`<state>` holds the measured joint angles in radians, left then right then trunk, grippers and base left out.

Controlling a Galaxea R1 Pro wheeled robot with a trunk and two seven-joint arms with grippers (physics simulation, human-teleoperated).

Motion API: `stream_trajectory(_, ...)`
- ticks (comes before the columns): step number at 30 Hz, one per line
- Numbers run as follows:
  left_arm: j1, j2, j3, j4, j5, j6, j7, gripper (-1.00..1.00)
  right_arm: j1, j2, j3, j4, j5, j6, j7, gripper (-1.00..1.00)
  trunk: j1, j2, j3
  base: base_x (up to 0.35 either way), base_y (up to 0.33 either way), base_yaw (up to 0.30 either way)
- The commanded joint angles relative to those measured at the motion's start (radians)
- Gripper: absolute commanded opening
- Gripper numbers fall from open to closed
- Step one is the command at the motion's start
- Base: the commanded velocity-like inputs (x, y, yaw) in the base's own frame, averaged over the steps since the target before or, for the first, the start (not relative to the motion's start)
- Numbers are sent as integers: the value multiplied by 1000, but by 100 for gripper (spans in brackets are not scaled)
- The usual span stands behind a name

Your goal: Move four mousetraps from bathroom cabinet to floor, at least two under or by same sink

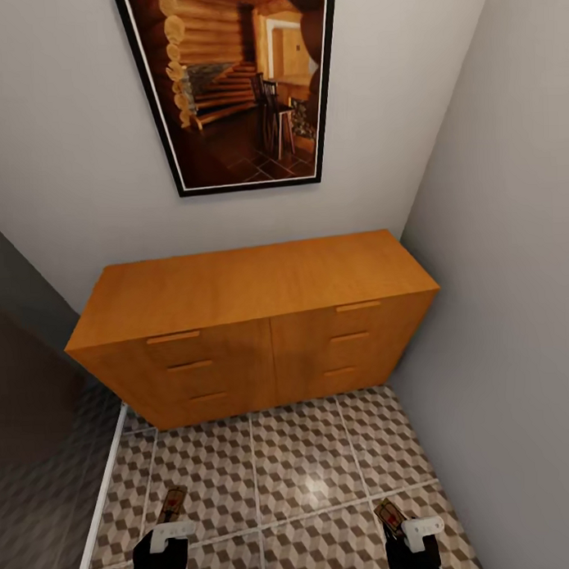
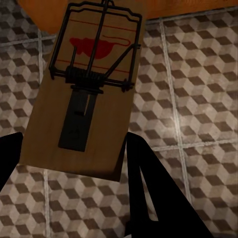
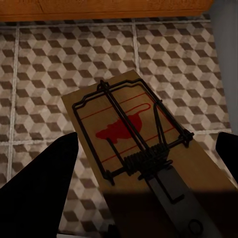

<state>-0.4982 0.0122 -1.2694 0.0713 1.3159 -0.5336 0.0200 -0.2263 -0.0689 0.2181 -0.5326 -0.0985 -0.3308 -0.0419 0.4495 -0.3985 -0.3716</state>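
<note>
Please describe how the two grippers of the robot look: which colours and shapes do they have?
In the head view, the left gripper and right gripper are black, each with a white block-shaped part near the tip. In the wrist views, the fingers appear as plain black, tapering wedges without markings.

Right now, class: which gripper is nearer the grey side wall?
Right. The right gripper, holding a mousetrap, sits close beside the grey wall; the left gripper is across the floor tiles.

Closed cabinet [image 1: 253, 331] below framed picture [image 1: 232, 85]
</note>
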Motion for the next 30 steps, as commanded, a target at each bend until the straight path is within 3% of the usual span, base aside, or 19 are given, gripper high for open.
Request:
stream_trajectory(1,0,-1,-7,1,-1,-2,8,-100,-1,-1,8,0,-10,-4,-4,-100,1,-2,0,0,0,0)
stream_trajectory(30,0,2,-7,1,-1,-2,11,-100,-1,-1,8,0,-10,-4,-4,-100,1,-2,30,0,0,0)
